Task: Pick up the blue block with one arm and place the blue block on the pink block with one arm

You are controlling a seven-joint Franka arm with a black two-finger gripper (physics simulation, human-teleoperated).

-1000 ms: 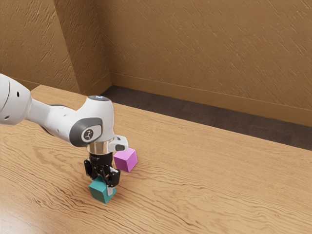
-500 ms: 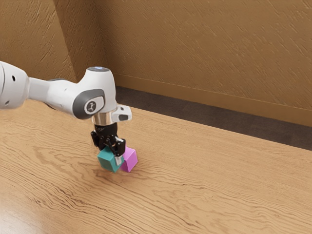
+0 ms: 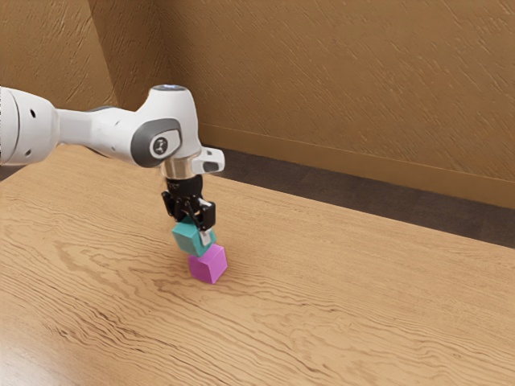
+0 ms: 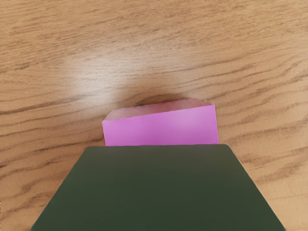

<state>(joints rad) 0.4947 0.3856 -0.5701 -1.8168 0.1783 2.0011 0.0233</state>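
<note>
End effector (image 3: 195, 227) holds blue block (image 3: 187, 236) (abv pink block (image 3: 208, 264)).

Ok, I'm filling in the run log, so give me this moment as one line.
phase: place | gripper: shut on blue block | blue block: lifted, just above pink block | contact: cannot tell | released: no

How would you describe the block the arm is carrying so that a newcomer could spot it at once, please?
Find the white arm reaching over the wooden table and follow it down to its black pincer. Clamped there is the blue block, a teal-blue cube. Unlike the pink block beneath it, which sits on the wood, it hangs off the table.
</note>
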